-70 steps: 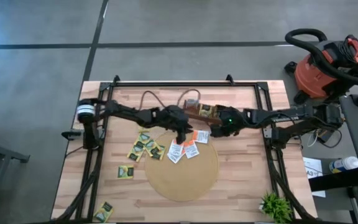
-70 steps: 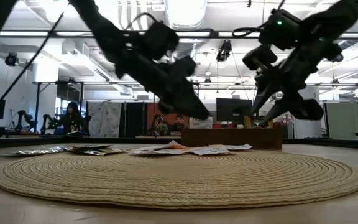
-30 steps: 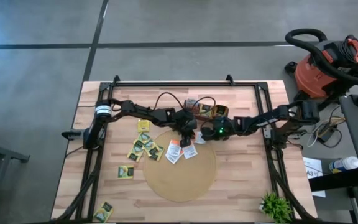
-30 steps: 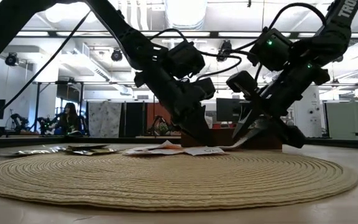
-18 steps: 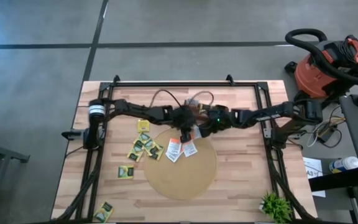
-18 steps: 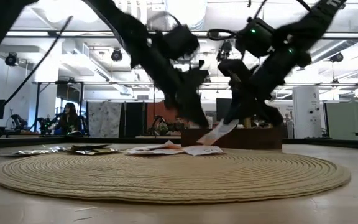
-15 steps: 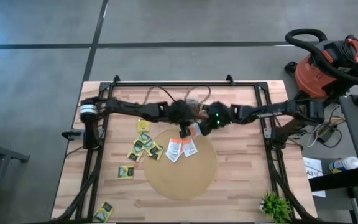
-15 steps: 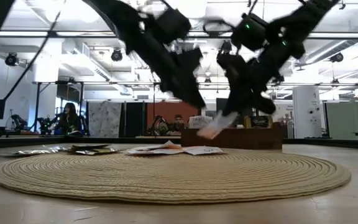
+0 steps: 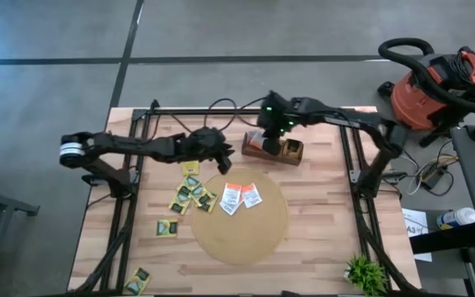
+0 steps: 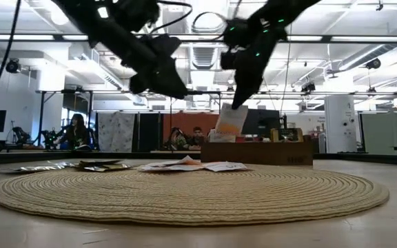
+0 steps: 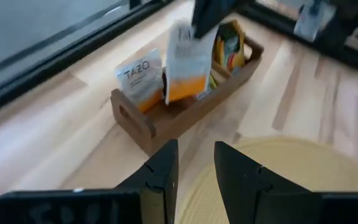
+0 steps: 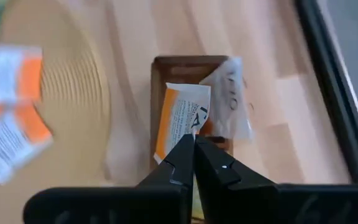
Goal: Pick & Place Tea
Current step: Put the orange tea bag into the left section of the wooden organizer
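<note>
The right gripper [image 12: 194, 144] pinches an orange-and-white tea sachet [image 12: 180, 121] by its edge above the wooden box [image 11: 185, 109]. Hanging slack, it could snag the rim or miss its compartment. The left gripper [image 11: 194, 163] waits part-open nearby.

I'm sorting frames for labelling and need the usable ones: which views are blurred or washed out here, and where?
High view: sharp and evenly lit. Low view: ceiling lights glare, so both arms are dark silhouettes; the held sachet stays readable. Left wrist view: soft throughout, the wooden box smeared. Right wrist view: the sachets on the mat are streaked, while the right gripper is crisp.
</note>
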Tool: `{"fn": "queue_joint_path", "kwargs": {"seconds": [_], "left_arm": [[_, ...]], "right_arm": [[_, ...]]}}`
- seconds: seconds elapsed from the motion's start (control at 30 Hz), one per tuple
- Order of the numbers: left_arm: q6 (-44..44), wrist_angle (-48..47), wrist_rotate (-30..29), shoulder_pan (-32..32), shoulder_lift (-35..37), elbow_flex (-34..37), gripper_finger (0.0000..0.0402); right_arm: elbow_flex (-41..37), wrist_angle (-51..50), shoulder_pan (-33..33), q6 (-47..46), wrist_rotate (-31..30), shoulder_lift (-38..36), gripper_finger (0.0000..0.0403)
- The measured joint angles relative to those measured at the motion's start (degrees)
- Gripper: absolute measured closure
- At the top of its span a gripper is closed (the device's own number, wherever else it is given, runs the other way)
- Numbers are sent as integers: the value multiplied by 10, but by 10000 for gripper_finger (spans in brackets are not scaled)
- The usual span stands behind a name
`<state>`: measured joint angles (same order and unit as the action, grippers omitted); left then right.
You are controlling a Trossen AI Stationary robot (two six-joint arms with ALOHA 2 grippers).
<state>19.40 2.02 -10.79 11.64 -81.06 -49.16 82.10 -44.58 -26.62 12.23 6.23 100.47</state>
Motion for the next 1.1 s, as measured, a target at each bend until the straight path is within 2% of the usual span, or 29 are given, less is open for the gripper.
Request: {"fn": "queue_joint_path", "kwargs": {"seconds": [0.07,0.23,0.33,0.47,0.7,1.1], "left_arm": [[37,23,0,0,17,29,303],[105,38,2,-3,48,80,303],[123,38,2,-3,62,101,303],[126,40,1,-4,72,116,303],[117,45,-2,-4,72,121,303],[90,44,-6,-3,72,121,303]], "right_arm": [[50,-47,0,46,-1,42,394],[145,-78,-1,92,-24,111,394],[187,-104,0,118,-55,141,394],[229,-149,-1,133,-64,169,394],[252,-166,7,135,-63,195,394],[228,-162,17,121,-63,213,393]]}}
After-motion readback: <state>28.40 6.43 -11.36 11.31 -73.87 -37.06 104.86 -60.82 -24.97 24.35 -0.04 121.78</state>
